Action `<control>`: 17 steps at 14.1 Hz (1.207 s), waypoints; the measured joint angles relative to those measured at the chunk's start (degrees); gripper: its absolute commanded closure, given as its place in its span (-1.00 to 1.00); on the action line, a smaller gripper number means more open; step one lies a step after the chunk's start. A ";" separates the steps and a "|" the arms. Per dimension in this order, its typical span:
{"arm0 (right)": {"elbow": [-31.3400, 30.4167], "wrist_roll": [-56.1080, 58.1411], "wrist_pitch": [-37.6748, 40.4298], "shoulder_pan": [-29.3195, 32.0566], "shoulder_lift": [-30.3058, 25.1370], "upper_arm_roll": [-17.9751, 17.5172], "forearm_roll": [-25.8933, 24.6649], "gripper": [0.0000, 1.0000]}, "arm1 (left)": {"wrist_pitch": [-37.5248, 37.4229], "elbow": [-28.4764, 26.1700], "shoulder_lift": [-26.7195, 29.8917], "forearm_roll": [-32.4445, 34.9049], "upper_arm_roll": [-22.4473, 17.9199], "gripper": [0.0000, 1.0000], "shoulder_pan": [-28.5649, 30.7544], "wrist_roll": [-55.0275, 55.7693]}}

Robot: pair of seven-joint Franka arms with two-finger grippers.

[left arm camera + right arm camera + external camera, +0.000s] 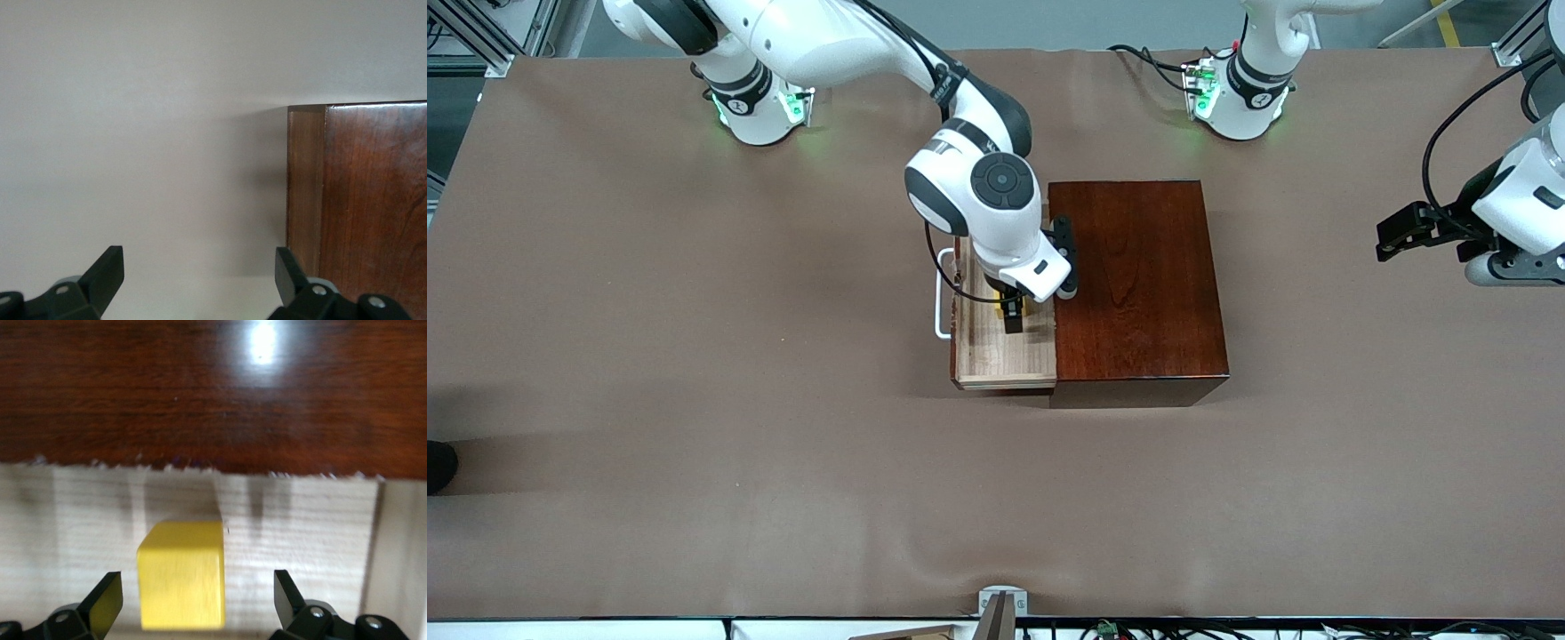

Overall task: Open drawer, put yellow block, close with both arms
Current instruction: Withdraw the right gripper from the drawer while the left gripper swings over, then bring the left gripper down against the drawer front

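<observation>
In the front view, a glossy dark reddish-brown rectangular wooden box (1136, 289) is seen near the middle of the brown-covered desk (694, 427). The light unfinished-wood drawer (1000, 351) with its white U-shaped bar handle (941, 307) is pulled out of the box toward the right arm's end of the desk. The right arm's black two-finger end effector (1014, 313) is lowered into the open drawer, and a sliver of the small bright yellow block (1028, 308) is visible beside it, close to the box's front. The left arm's black two-finger end effector (1400, 231) is held over the desk at the left arm's end, well apart from the box, where that arm waits.

In the left wrist view, the left end effector (198, 277) is shown wide open with nothing between its fingertips (107, 270). One corner of the wooden box (373, 200) is seen over the plain desk surface (133, 133).

In the right wrist view, the yellow block (181, 575) is seen resting on the pale wooden floor of the drawer (300, 527), just in front of the dark box edge (213, 393). The right end effector (198, 597) is spread open around the block, with a gap left on each side between the block and the fingertips (107, 593), so the block is not gripped.
</observation>
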State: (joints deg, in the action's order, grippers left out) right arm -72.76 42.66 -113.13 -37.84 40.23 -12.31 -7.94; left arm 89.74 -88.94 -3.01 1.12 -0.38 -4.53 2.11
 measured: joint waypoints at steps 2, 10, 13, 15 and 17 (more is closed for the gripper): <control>0.28 -0.41 3.02 0.63 -2.50 0.24 0.00 -1.00 | 0.17 0.15 0.01 0.00 0.40 -1.00 -0.33 0.07; 0.37 -4.77 11.59 17.02 -9.77 1.11 0.00 -1.00 | 0.24 0.31 -0.31 -0.05 5.32 -1.00 -1.01 0.16; 0.39 -5.89 12.95 24.42 -13.01 1.76 0.00 -1.00 | 0.69 0.32 -0.81 -0.05 9.20 -1.00 -1.43 0.30; 0.34 -10.60 14.48 26.23 -15.25 4.20 0.01 -1.00 | 1.81 0.48 -1.33 -0.05 12.95 -1.00 -1.55 0.33; 0.27 -15.92 16.15 26.31 -17.32 7.14 0.01 -1.00 | 2.48 0.99 -1.91 -0.05 16.89 -1.00 -1.63 0.35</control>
State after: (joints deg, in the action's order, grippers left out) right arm -72.50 26.74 -96.99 -11.53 22.91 -5.17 -7.93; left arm 92.21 -87.95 -4.92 1.07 16.51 -6.16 2.46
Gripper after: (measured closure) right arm 0.000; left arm 0.000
